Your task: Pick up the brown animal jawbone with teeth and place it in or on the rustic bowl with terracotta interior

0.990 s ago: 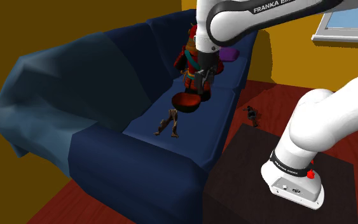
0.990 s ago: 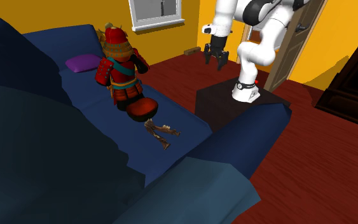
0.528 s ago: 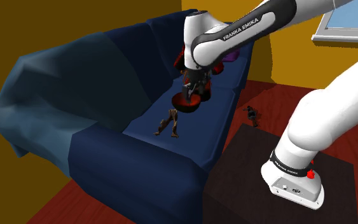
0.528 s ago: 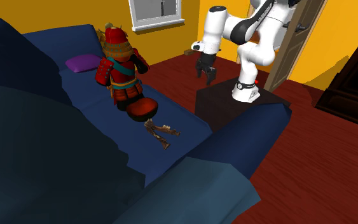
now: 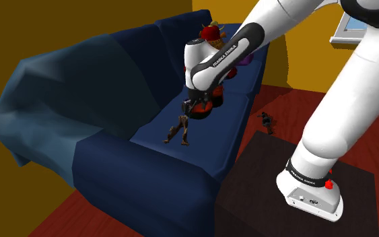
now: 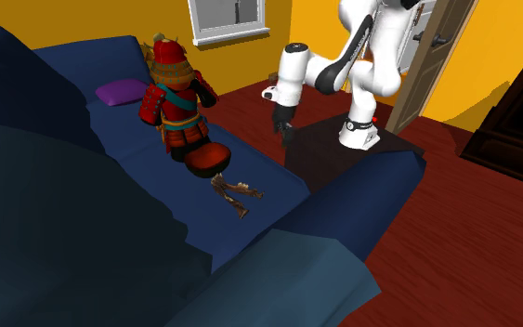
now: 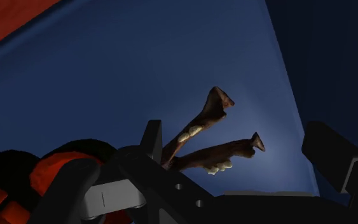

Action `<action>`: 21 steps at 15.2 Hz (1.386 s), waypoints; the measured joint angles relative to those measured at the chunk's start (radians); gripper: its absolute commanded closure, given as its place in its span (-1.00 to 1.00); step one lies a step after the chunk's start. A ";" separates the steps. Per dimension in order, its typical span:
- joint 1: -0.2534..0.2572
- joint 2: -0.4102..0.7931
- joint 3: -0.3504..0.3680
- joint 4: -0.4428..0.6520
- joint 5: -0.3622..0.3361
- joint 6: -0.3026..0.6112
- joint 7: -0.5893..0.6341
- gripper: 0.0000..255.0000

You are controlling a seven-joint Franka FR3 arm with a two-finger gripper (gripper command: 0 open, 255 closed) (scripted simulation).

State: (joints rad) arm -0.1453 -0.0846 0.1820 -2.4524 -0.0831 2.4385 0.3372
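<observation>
Currently jawbone (image 6: 234,193) on sofa (image 6: 264,176) beside bowl (image 6: 205,160), outside it; end effector (image 6: 286,136) spread apart.

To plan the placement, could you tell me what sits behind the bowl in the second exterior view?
A red armoured figure sits right behind the bowl, with a purple cushion farther back. Whether they touch is hidden by the bowl's rim.

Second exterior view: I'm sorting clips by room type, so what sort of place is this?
Probably a living room in a house: a large blue sofa, a window in the yellow wall, and a wooden door.
</observation>
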 measured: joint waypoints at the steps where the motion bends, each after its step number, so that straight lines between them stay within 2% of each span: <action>1: -0.005 0.041 0.000 0.013 -0.016 0.028 0.029 -1.00; 8: -0.017 0.324 -0.047 0.151 -0.129 0.183 0.205 -1.00; 12: 0.005 0.489 -0.091 0.267 -0.168 0.240 0.299 -1.00; 21: 0.030 0.814 -0.168 0.549 -0.160 0.304 0.426 -1.00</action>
State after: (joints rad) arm -0.1155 0.7293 0.0136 -1.9033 -0.2432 2.7429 0.7636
